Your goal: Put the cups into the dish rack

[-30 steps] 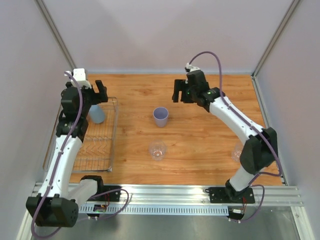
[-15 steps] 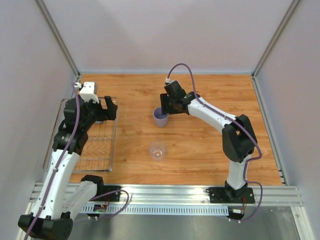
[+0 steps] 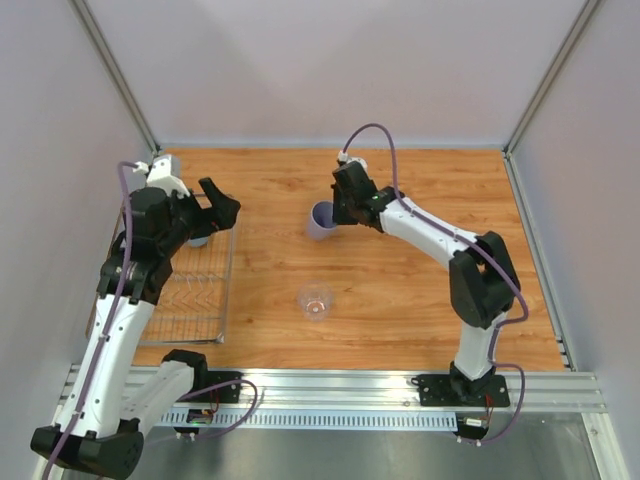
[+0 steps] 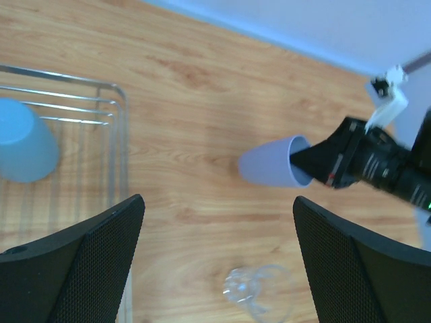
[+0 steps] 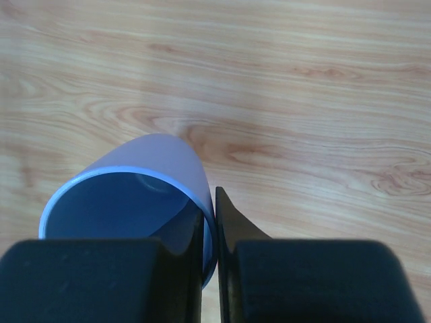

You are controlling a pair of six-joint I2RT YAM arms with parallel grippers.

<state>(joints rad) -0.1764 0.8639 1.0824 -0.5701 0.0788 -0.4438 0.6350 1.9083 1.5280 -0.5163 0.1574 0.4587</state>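
Note:
A lavender cup [image 3: 320,219] [image 4: 269,163] [image 5: 155,158] sits tilted on the wooden table, mouth toward my right gripper [image 3: 337,212] [image 5: 210,202]. That gripper is shut on its rim, one finger inside and one outside. A blue cup [image 4: 23,140] [image 3: 197,240] stands upside down in the silver wire dish rack [image 3: 215,290] [image 4: 101,86] at the left. A clear cup [image 3: 316,301] [image 4: 259,296] rests on the table in front of the lavender one. My left gripper [image 3: 222,208] [image 4: 219,200] hangs open and empty over the rack's right edge.
Grey walls close in the table on the left, back and right. The metal rail with both arm bases [image 3: 330,385] runs along the near edge. The right arm [image 3: 440,240] stretches across the table's middle right.
My right gripper swung in from the back, reached the lavender cup and shut on its rim, tipping it. My left gripper moved over the rack and turned right.

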